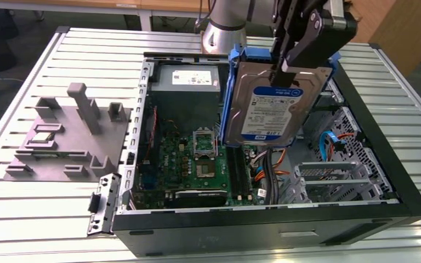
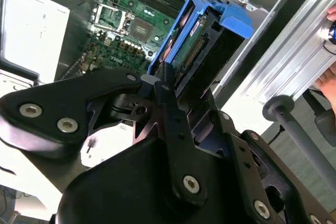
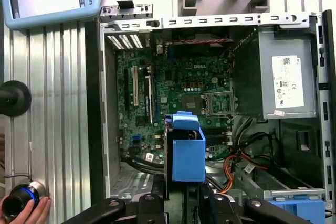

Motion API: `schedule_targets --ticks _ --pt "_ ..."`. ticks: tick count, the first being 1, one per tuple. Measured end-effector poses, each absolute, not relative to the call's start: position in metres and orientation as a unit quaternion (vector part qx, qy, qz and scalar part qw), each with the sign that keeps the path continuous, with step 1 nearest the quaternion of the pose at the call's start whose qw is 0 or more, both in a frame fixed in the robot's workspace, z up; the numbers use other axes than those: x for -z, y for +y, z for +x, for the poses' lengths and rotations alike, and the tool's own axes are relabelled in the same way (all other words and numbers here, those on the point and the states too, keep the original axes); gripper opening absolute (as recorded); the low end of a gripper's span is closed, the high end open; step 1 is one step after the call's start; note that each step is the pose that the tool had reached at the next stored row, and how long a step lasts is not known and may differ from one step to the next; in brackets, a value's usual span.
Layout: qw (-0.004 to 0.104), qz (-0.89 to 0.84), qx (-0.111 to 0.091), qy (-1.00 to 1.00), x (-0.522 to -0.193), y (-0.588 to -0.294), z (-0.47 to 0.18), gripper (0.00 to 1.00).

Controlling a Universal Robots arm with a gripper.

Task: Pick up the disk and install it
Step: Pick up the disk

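Slippage looks like the first risk. The gripper (image 1: 289,74) pinches the disk (image 1: 273,112) by one end alone, its fingers (image 2: 167,98) pressed onto that edge between the blue rails. The drive therefore hangs tilted in the air above the open computer case (image 1: 269,233) and touches nothing else. Such a thin hold on a smooth, fairly heavy slab could, I judge, let it swing or slide out. Below it lie the motherboard (image 1: 192,159) and a tangle of orange and blue cables (image 1: 335,139), and a drop would land on one or the other. Toward the exterior view's right, the metal drive cage (image 1: 331,175) sits in the near part of the case. If the drive arrives skewed, a rail could catch the cage's edge or trap a cable. Farther off, the grey power supply (image 1: 185,82) stands against the far wall near the hanging drive, where a sideways sweep could strike it. In the first wrist view a person's hand (image 3: 23,211) holds a small round knob over the slatted table (image 1: 42,219), well apart from the case yet perhaps within the arm's reach. As for what is hidden, the drive covers part of the board and the case's far right corner. The slot meant for the drive cannot be picked out. The gripper's own black links mask the contact between pads and drive in both wrist views. The arm is cut off at the exterior view's upper edge.
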State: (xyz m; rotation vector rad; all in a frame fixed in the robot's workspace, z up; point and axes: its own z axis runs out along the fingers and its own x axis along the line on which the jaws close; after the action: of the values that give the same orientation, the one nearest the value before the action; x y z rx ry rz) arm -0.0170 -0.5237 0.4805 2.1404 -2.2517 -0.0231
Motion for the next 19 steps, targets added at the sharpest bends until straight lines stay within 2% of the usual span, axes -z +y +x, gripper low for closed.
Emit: schedule_targets --ticks 19 --pt "0.018 0.689 0.007 -0.725 -0.48 -0.558 -0.015 0.35"
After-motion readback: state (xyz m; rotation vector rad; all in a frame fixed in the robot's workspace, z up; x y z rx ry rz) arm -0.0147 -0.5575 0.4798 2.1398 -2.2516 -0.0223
